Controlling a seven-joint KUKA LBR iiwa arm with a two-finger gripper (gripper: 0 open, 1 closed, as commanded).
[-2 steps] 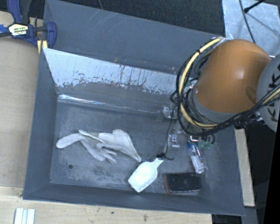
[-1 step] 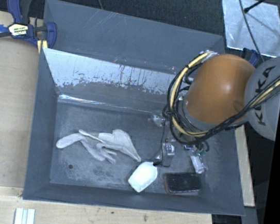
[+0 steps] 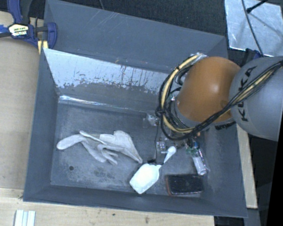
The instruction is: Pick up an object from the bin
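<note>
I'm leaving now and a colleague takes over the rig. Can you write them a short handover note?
Gripper: low in the right half of the bin, over the narrow end of a white scoop-like thing; whether it grips anything is unclear.
Nearby: a flat black rectangle at front right, with a small clear tube behind it.
Centre-left: a white glove.
Done: nothing is lifted.
Left: grasp one thing and raise it out.

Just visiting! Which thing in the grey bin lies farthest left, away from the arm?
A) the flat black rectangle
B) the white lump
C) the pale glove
C: the pale glove lies left of the middle of the floor, while the white lump and the flat black rectangle sit beneath the arm.
</note>
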